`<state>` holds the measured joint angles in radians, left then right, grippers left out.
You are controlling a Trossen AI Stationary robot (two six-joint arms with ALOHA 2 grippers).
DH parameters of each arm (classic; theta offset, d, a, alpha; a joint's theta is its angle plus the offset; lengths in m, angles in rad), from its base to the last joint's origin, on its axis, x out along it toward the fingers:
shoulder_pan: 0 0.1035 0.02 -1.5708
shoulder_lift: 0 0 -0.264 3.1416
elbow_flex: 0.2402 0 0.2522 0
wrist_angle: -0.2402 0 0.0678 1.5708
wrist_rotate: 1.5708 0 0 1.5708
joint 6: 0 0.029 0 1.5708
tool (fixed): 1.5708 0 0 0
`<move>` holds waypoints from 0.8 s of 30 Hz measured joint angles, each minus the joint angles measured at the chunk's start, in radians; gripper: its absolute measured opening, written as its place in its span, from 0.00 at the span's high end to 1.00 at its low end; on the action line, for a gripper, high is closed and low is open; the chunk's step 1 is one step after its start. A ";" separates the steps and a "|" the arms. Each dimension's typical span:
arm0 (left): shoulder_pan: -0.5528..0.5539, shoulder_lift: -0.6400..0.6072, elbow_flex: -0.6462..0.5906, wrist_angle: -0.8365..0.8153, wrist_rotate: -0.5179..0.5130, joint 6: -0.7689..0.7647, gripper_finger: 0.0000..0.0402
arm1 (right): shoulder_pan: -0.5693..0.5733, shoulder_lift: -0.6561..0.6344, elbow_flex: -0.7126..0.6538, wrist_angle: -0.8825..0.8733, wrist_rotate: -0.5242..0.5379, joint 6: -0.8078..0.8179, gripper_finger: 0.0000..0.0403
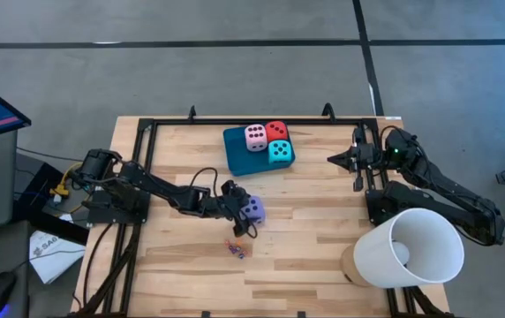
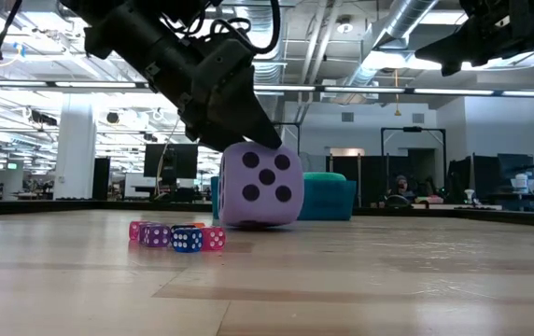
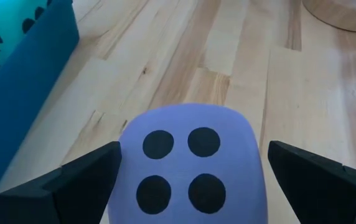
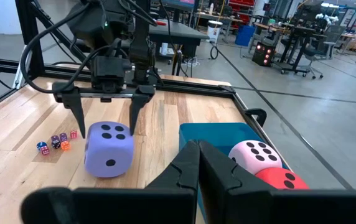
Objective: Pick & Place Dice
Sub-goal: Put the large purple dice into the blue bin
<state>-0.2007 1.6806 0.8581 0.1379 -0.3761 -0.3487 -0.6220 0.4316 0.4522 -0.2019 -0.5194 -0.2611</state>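
1. The left gripper, fingers spread wide, is placed astride the purple die near the table's middle; no pinch is made.
2. The right gripper, pressed together, is parked near the far right edge.
3. Pink die, red die and turquoise die are already seated in the tray; one is judged outstanding.
4. The purple die is shown soft, round-cornered, dark-pipped.

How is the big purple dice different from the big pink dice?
The purple soft cube die sits on the bare wooden table; the pink soft cube die sits in the teal tray. The purple one is alone, between the open left gripper's fingers; the pink one is packed against the red and turquoise dice. Both are rounded cubes with dark pips.
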 joint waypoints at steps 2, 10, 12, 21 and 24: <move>-0.003 0.000 0.000 0.000 0.000 0.000 0.01 | 0.000 0.000 0.000 0.000 0.000 0.000 1.00; -0.004 -0.008 -0.001 0.008 0.007 0.000 0.01 | 0.000 0.000 0.000 0.000 0.000 0.000 1.00; -0.004 -0.019 -0.001 0.015 0.007 0.001 0.01 | 0.000 0.000 0.000 0.000 0.000 0.000 1.00; -0.008 -0.027 -0.002 -0.001 0.004 0.003 0.01 | 0.000 0.000 0.000 0.000 0.000 0.000 1.00; -0.008 -0.027 -0.002 -0.012 0.004 0.003 0.01 | 0.000 0.000 0.000 0.000 0.000 0.000 1.00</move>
<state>-0.2089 1.6534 0.8566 0.1259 -0.3725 -0.3455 -0.6220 0.4317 0.4522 -0.2024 -0.5194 -0.2611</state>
